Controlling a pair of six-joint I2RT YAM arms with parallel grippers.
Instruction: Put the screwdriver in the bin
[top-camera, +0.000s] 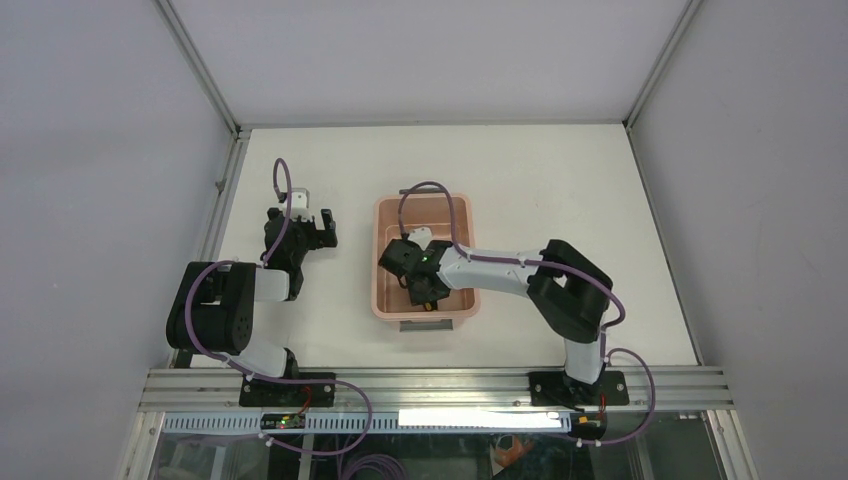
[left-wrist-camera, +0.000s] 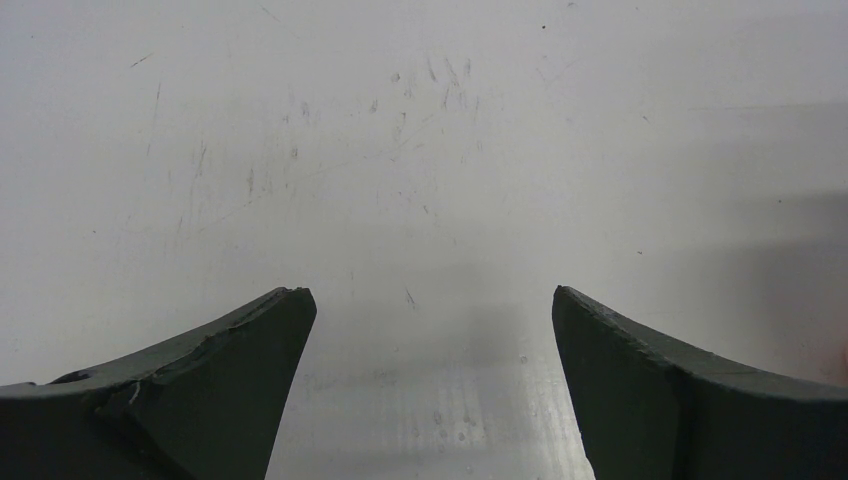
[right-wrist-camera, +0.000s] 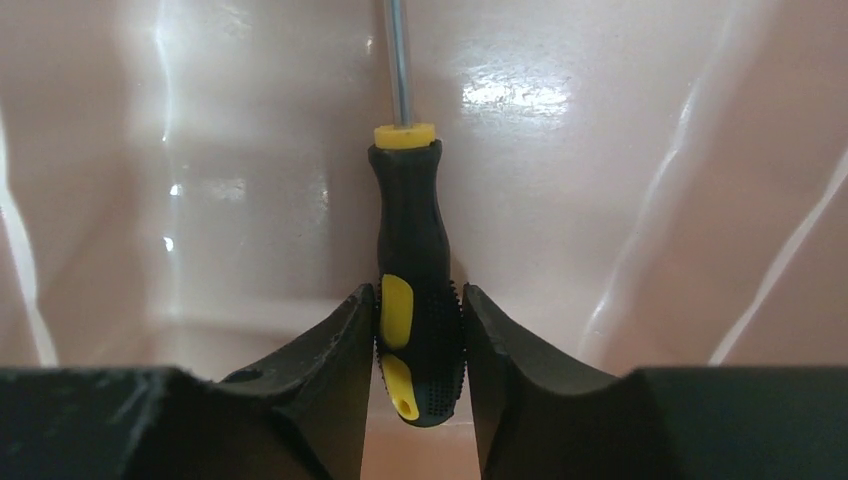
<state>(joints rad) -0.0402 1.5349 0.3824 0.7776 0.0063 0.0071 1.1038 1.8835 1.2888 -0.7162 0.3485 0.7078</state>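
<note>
The pale pink bin (top-camera: 379, 262) stands in the middle of the table. My right gripper (top-camera: 424, 293) reaches down inside it. In the right wrist view the gripper (right-wrist-camera: 418, 292) is shut on the lower handle of the screwdriver (right-wrist-camera: 410, 235), whose yellow-and-black handle and thin metal shaft point away from me just above the bin's pink floor (right-wrist-camera: 620, 150). In the top view the arm hides all but the handle's end of the screwdriver. My left gripper (top-camera: 322, 228) is open and empty over bare table left of the bin; in its wrist view (left-wrist-camera: 430, 294) only scratched white tabletop shows.
The bin's grey handle (top-camera: 425, 323) faces the arm bases. Enclosure walls and metal frame posts (top-camera: 222, 190) bound the table on the left, back and right. The aluminium rail (top-camera: 430, 385) with both arm bases runs along the near edge.
</note>
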